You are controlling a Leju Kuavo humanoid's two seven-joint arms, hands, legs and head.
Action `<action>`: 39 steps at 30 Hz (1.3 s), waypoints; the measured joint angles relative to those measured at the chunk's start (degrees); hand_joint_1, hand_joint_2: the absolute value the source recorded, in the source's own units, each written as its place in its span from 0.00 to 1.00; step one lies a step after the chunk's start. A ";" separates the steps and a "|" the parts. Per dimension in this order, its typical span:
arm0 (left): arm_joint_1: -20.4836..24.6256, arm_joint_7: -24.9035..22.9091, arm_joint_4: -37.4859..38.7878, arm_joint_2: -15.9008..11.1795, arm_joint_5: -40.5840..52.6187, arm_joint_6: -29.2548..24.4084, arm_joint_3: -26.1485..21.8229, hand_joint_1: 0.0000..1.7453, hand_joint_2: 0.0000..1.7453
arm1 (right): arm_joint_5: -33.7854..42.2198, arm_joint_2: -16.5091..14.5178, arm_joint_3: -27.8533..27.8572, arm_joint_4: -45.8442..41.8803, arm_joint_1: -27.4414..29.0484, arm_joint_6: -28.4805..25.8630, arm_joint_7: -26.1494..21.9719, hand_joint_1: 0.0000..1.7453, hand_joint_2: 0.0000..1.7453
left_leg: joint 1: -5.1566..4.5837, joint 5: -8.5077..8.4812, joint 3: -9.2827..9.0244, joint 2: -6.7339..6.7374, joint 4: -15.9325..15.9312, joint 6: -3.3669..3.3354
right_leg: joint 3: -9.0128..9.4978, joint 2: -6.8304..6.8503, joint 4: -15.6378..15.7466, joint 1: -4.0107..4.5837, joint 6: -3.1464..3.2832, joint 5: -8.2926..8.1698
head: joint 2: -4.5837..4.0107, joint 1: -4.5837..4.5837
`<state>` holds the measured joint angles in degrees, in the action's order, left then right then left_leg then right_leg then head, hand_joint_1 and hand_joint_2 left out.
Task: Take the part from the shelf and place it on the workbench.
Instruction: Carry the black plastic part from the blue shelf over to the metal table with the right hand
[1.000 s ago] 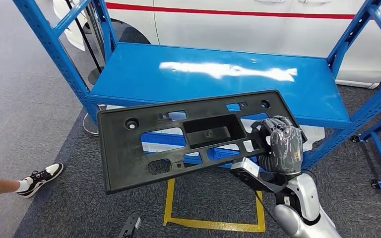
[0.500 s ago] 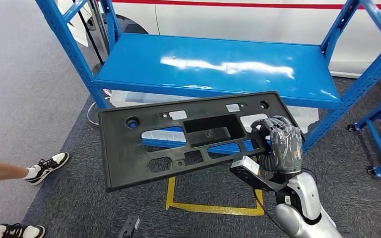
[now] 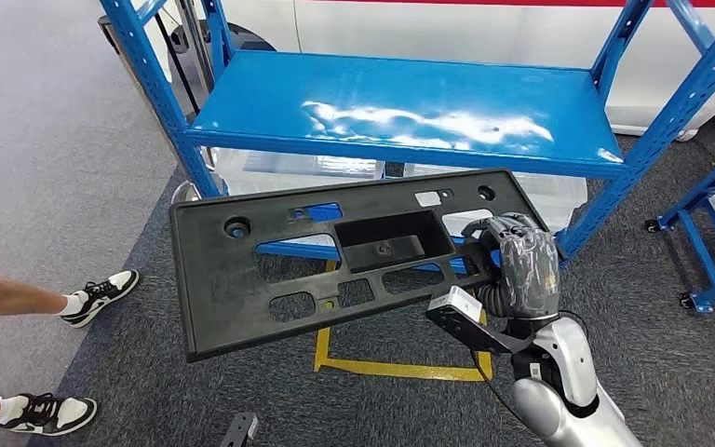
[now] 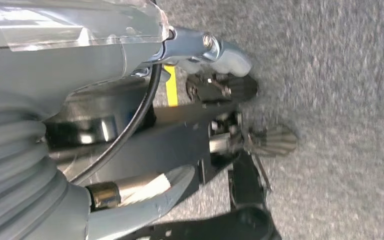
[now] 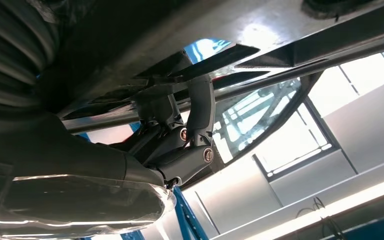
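big black part held in front of the blue shelf

the whole picture has slid since a second ago, so the camera has moved: the blue shelf point(image 3: 400, 107) sits higher, and a second shoe point(image 3: 45, 413) shows at the left. the right hand point(image 3: 519, 265) still grips the right end of the black part point(image 3: 335, 256), up in the air, a bit tilted. the left hand point(image 4: 215, 90) points at the grey floor point(image 4: 340, 100); i cannot tell if it is wide or closed. there is no writing to read.
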<state>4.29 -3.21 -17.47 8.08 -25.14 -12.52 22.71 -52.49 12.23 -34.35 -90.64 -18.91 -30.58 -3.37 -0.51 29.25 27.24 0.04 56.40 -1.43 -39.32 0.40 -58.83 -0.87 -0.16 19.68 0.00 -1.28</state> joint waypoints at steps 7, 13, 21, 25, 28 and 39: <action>-0.56 0.20 -0.27 -0.23 -0.19 -0.01 0.00 0.00 1.00 | 0.36 -0.08 -0.10 -0.07 -0.43 1.02 0.16 1.00 1.00 | 0.51 -5.49 5.89 0.49 -0.33 -1.22 | -2.86 -0.41 -15.70 -0.26 -1.56 11.21 | 0.00 0.05; -1.02 0.25 -0.45 -0.40 -0.26 0.00 0.01 0.00 1.00 | 0.44 -0.22 -0.11 -0.09 -1.07 1.72 0.28 1.00 1.00 | 0.56 -7.94 10.69 0.38 2.42 0.56 | 9.02 -0.59 -1.48 -0.36 -1.04 10.43 | 0.01 0.00; -1.68 0.27 -0.48 -0.67 -0.48 0.18 0.04 0.00 1.00 | 1.48 -0.84 -0.20 0.03 -1.27 2.21 0.13 1.00 1.00 | 0.97 3.16 15.26 0.16 16.45 2.95 | 3.89 -0.30 -0.98 -0.29 1.94 5.66 | 0.00 -0.13; -1.85 0.20 -0.48 -0.75 -0.66 0.34 0.08 0.00 1.00 | 2.14 -0.87 -0.28 0.22 -1.22 2.42 0.05 1.00 1.00 | 0.85 -0.09 8.60 0.06 13.01 2.26 | 0.56 -0.30 -1.15 -0.12 1.70 3.08 | 0.00 -0.15; -1.93 0.19 -0.46 -0.91 -0.75 0.33 0.11 0.00 1.00 | 2.40 -0.93 -0.31 0.27 -1.16 2.62 -0.02 1.00 1.00 | 0.29 0.37 0.98 -0.18 1.87 1.00 | -0.39 -0.22 -0.78 -0.17 0.89 1.33 | 0.00 -0.12; -2.50 0.36 -0.43 -0.95 -1.30 0.85 0.46 0.00 1.00 | 3.28 -0.95 -0.58 1.60 -0.69 2.95 -0.55 1.00 1.00 | 0.72 -5.68 7.01 0.61 0.10 -0.95 | -1.70 -0.39 -14.39 -0.74 -1.54 9.32 | 0.00 0.06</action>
<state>1.79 -2.85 -17.90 7.13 -26.44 -11.67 23.17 -49.21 11.28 -34.93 -89.04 -19.60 -27.63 -3.92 0.21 23.57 34.25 0.65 56.50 -2.38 -41.03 0.01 -73.23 -1.61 -1.70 29.00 0.00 -1.22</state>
